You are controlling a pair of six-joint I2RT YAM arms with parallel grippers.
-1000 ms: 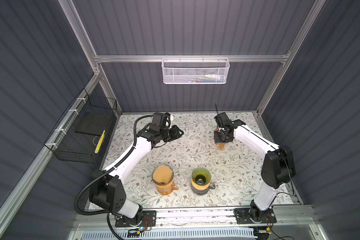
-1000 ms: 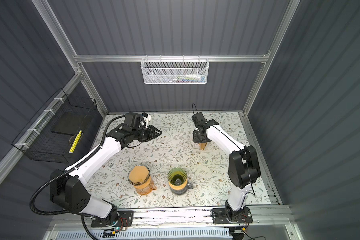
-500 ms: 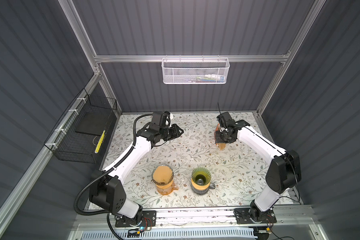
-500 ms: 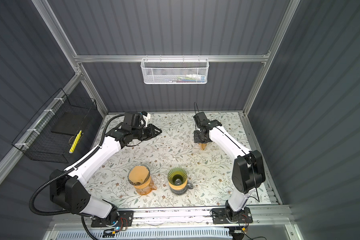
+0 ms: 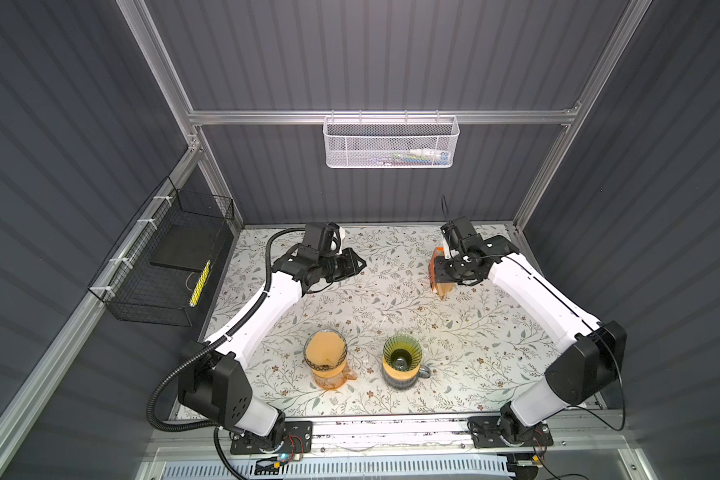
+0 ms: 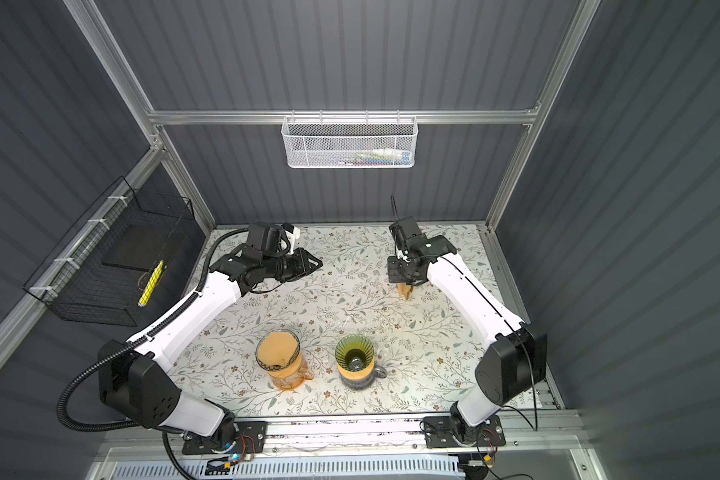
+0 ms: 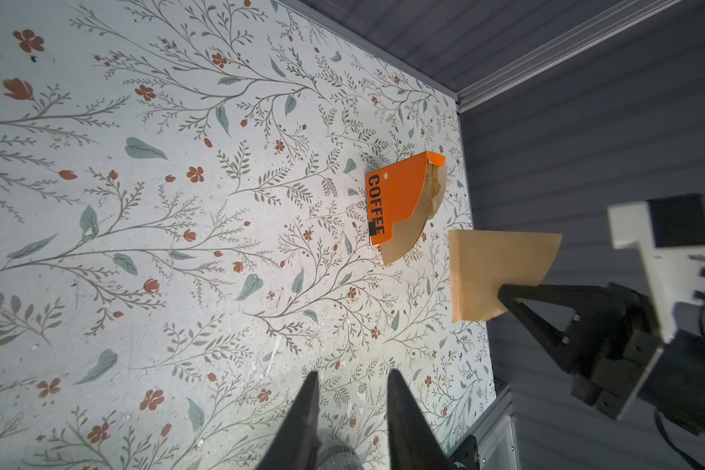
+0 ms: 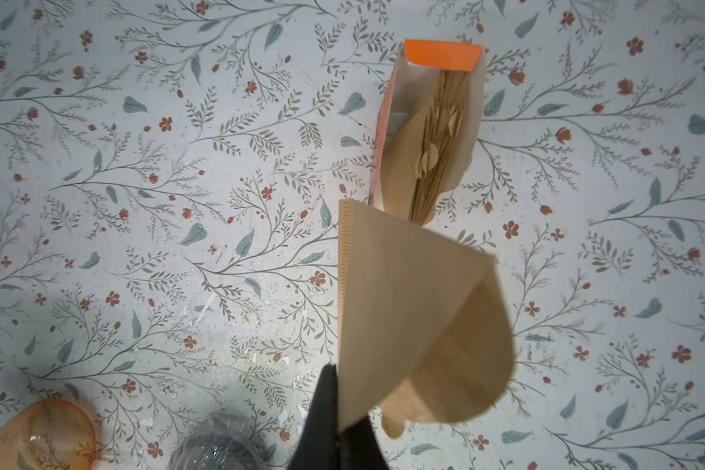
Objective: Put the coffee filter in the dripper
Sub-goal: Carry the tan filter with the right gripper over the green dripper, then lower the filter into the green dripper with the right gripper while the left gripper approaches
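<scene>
A brown paper coffee filter [image 8: 408, 309] hangs above the table at the back right, and my right gripper [image 8: 338, 407] is shut on its edge. In the left wrist view the filter [image 7: 493, 268] is clear of the orange filter box [image 7: 399, 195], pinched at the right gripper's [image 7: 505, 291] tip. The green ribbed dripper [image 5: 402, 357] sits on a mug near the front centre, far from both grippers. My left gripper [image 5: 360, 264] hovers at the back left, pointing right. It is open, with nothing between its fingers [image 7: 310, 407].
An orange glass pitcher [image 5: 326, 359] stands just left of the dripper. The open filter box [image 8: 436, 61] holds several more filters. A black wire basket [image 5: 167, 257] hangs on the left wall and a white mesh basket [image 5: 389, 141] on the back wall.
The right arm's elbow has swung outward toward the front right, while its gripper stays by the box with the filter. The left arm has hardly moved.
</scene>
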